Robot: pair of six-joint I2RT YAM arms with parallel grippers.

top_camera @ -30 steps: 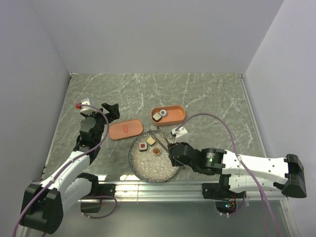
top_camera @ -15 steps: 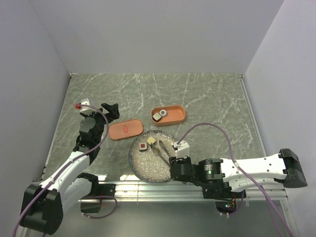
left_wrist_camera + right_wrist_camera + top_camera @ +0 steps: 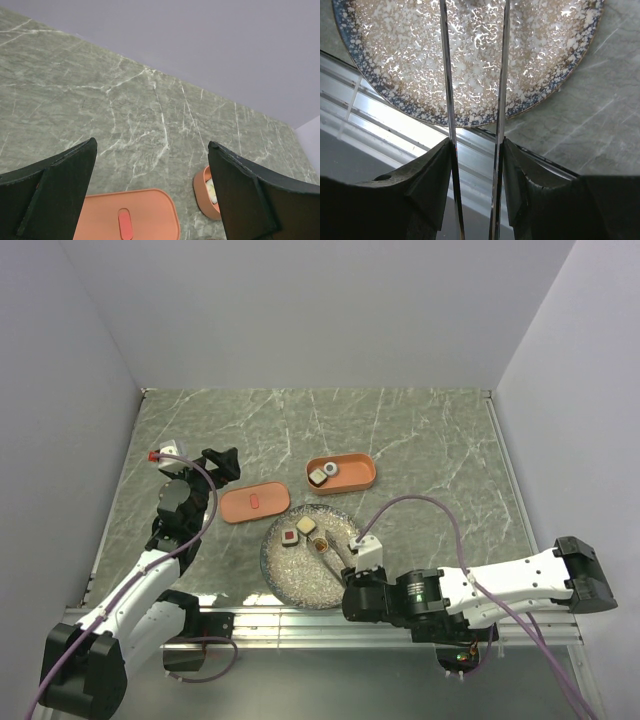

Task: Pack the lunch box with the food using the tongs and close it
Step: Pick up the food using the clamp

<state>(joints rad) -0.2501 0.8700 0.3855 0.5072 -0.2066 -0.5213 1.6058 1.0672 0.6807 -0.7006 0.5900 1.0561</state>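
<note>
The salmon-orange lunch box (image 3: 358,478) stands behind the plate with two food pieces (image 3: 320,476) in it, and its lid (image 3: 255,503) lies flat to the left. Three more food pieces (image 3: 290,536) sit on the far part of the speckled plate (image 3: 300,580). My right gripper (image 3: 352,578) hovers over the plate's near-right rim, shut on the tongs (image 3: 336,552). The right wrist view shows both thin tong arms (image 3: 446,75) pinched between my fingers (image 3: 432,170), spread apart over the plate (image 3: 475,50). My left gripper (image 3: 222,462) hangs open to the left of the lid (image 3: 127,220), away from the lunch box (image 3: 206,192).
A metal rail (image 3: 300,618) runs along the near table edge just below the plate and shows under my right gripper (image 3: 476,142). Grey walls close in the marble table (image 3: 420,440) on three sides.
My right arm has drawn back toward the near edge, pulling the tongs across the plate. The food pieces and the left arm have stayed put.
</note>
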